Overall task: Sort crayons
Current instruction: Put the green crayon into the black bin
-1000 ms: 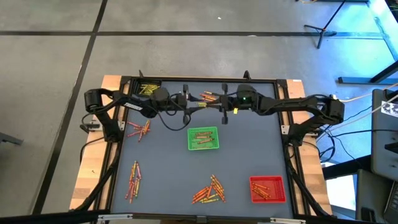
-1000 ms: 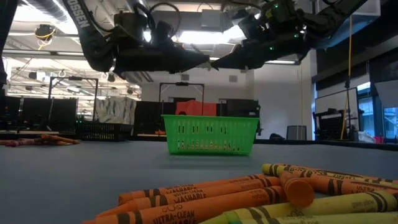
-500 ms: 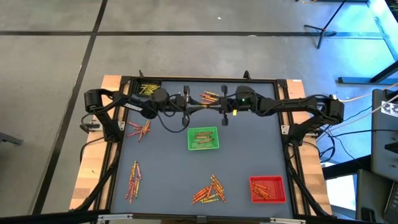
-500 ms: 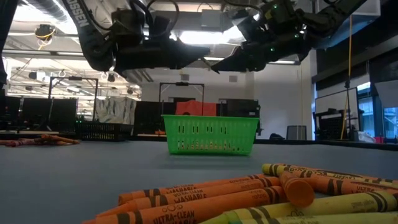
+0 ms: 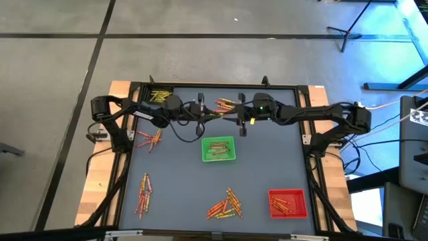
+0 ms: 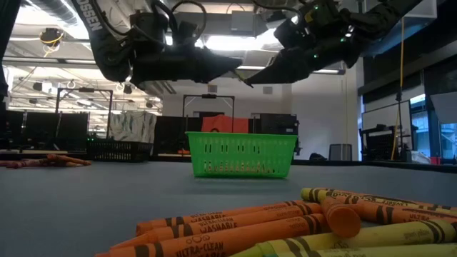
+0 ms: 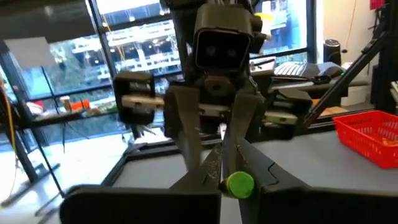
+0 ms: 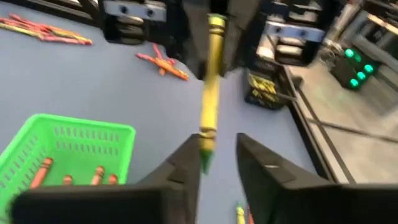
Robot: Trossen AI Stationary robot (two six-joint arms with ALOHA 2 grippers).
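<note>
Four crayon piles [image 5: 225, 204] dot the grey table [image 5: 174, 181].

high: overhead, whole table [image 5: 267, 161] | low: tabletop level, roomward | wrists: close, facing | shared, except left wrist: green tray [image 5: 219, 149]

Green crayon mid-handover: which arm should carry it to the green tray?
Left. The left gripper is shut on the crayon, while the right gripper stands open around its tip. The green tray sits close to both.
</note>
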